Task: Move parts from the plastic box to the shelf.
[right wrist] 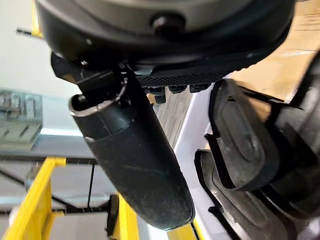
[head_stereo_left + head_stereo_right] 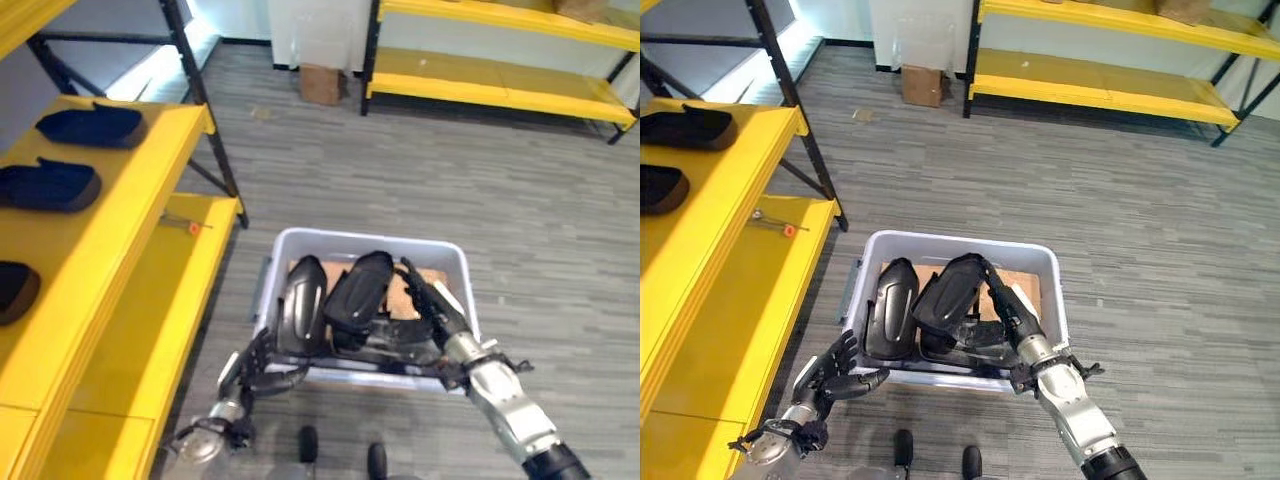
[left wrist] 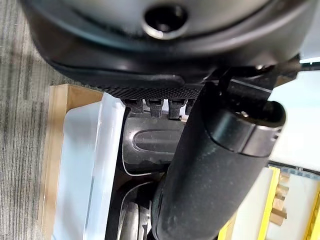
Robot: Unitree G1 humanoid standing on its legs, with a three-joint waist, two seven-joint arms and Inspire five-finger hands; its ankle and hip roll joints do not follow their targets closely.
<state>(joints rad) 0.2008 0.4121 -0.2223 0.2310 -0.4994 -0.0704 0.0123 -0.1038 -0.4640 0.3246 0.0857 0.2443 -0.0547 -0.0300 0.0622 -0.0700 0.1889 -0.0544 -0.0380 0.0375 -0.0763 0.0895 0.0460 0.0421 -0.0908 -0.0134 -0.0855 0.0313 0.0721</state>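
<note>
Grey striped carpet floor (image 2: 470,190) carries a pale plastic box (image 2: 300,243) holding black moulded parts (image 2: 358,290), with the yellow shelf (image 2: 120,290) to the left of both arms and more yellow racking (image 2: 500,85) far ahead. Left robot hand (image 2: 832,375) hovers with fingers spread at the box's near left corner. Right robot hand (image 2: 436,312) reaches into the box with straight fingers beside the parts.

plastic box (image 2: 862,262), black parts (image 2: 948,293), right hand (image 2: 1020,325)

My arms are silver-grey metal shells ending in dark wrists. Each hand is black, the left hand (image 2: 830,375) and right hand (image 2: 1015,315) alike. Thumbs look smooth and matte.
</note>
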